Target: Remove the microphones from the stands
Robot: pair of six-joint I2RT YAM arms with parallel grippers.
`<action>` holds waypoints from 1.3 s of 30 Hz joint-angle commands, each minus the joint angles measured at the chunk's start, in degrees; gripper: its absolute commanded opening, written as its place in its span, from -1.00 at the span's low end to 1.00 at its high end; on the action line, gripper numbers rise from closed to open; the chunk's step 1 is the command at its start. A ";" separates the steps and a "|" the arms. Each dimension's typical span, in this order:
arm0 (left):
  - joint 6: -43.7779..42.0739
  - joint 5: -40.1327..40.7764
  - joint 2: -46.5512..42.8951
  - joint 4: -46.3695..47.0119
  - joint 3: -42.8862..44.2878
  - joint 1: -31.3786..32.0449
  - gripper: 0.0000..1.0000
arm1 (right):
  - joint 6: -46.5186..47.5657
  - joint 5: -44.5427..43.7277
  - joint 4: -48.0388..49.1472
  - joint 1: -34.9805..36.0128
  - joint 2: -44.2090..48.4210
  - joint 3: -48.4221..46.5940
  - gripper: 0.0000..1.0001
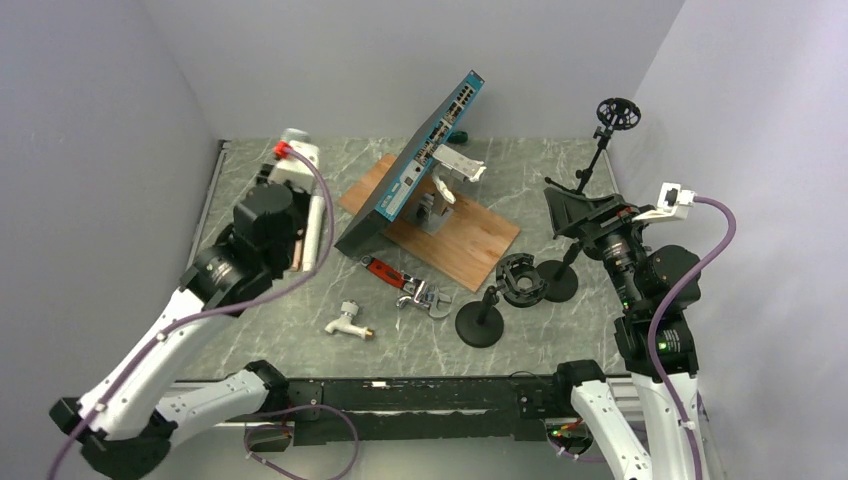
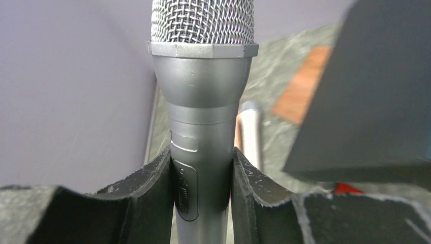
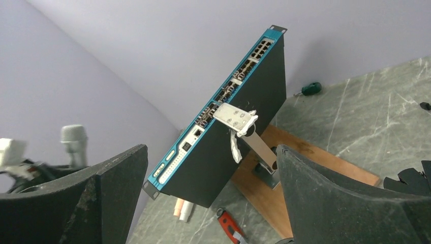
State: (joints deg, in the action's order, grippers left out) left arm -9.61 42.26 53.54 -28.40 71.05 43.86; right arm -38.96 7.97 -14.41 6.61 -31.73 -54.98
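Grey marble-pattern tabletop [image 1: 420, 350], lavender walls on three sides. The silver-grey metal microphone [image 2: 203, 91] is clear of both stands, over at the left side in the left gripper [image 2: 202, 168]. Its black padded fingers [image 2: 152, 198] press on both sides of the handle, pinching it.

Long axis runs across the fingers: mesh head points up above them, handle down below.

Look: rounded wire-mesh grille with a faceted collar ring under it. The body tapers to a straight handle, with a dark slide switch set into the handle between the pads.

Top of the grille and the tail end are both cut off by the left wrist frame. Overhead, the left wrist covers the microphone, so I can't make it out there. From the right wrist view only its blurred head shows, far left.

Right gripper [image 3: 211, 157]: fingers spread wide, gripping nothing.

Short black round-base stand [image 1: 480, 328] sits front, right of centre. Tall black stand with a ring mount [image 1: 597, 160] is just behind it, by the right arm.

White tube [image 2: 249, 132] lies on the table behind the microphone, out of focus. The dark slab at the right of the left wrist view is the network switch, out of focus.
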 commanded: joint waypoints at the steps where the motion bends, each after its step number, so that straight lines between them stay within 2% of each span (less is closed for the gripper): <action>1: 10.22 -6.11 -0.07 -1.30 -1.01 -17.36 -1.00 | -0.59 0.90 2.36 -0.02 0.45 -1.64 0.95; 3: 13.39 -11.54 1.51 -0.38 -1.68 -23.10 -1.00 | -0.15 0.83 1.10 -0.02 0.73 -2.28 0.95; 6: 15.20 -15.25 7.26 1.82 -2.18 -29.74 -0.85 | 0.40 -0.27 0.77 -0.06 1.78 -1.82 0.95; 8: 15.10 -16.93 14.53 0.89 -0.58 -33.71 -1.00 | 0.90 -0.81 0.49 -0.03 2.23 -1.69 0.95; 11: 14.56 -17.08 23.04 2.64 0.24 -38.87 -1.00 | 1.92 -1.45 -1.29 0.01 2.25 -2.84 0.95; 15: 11.26 -26.81 32.31 7.55 0.18 -44.46 -1.00 | 2.05 -1.29 -1.56 -0.04 3.20 -2.80 0.95; 17: 7.68 -33.88 37.57 5.65 2.66 -47.53 -1.00 | 2.15 -1.41 -2.09 -0.01 3.50 -2.74 0.96; 20: 6.62 -43.79 45.81 -0.92 8.99 -50.41 -1.00 | 2.24 -1.91 -2.72 -0.01 3.67 -2.64 0.95; 23: 7.11 -49.47 52.59 -7.42 15.00 -52.67 -1.00 | 2.22 -1.95 -2.64 0.01 3.56 -2.16 0.95; 26: 7.67 -52.41 55.31 -6.39 15.00 -54.39 -0.99 | 1.98 -1.83 -2.66 -0.06 3.40 -1.79 0.96; 28: 7.72 -56.32 56.59 -6.21 15.44 -55.16 -0.83 | 1.60 -1.66 -2.18 -0.03 3.35 -1.27 0.95; 31: 9.07 -60.60 58.35 -6.23 15.82 -55.68 -0.71 | 1.13 -1.28 -1.43 -0.03 3.08 -0.66 0.96; 36: 10.29 -60.22 60.10 -6.52 15.99 -55.92 -0.62 | 1.12 -0.67 -1.91 -0.01 2.08 -1.09 0.96; 39: 12.59 -63.20 60.89 -5.83 15.78 -57.11 -0.50 | 1.23 -0.97 -2.06 -0.02 2.19 -0.92 0.95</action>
State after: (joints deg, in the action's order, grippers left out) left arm 0.21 -15.49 113.91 -35.05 84.97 -11.92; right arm -37.54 6.57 -17.52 6.61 -29.19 -55.64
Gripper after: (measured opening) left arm 0.405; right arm 0.978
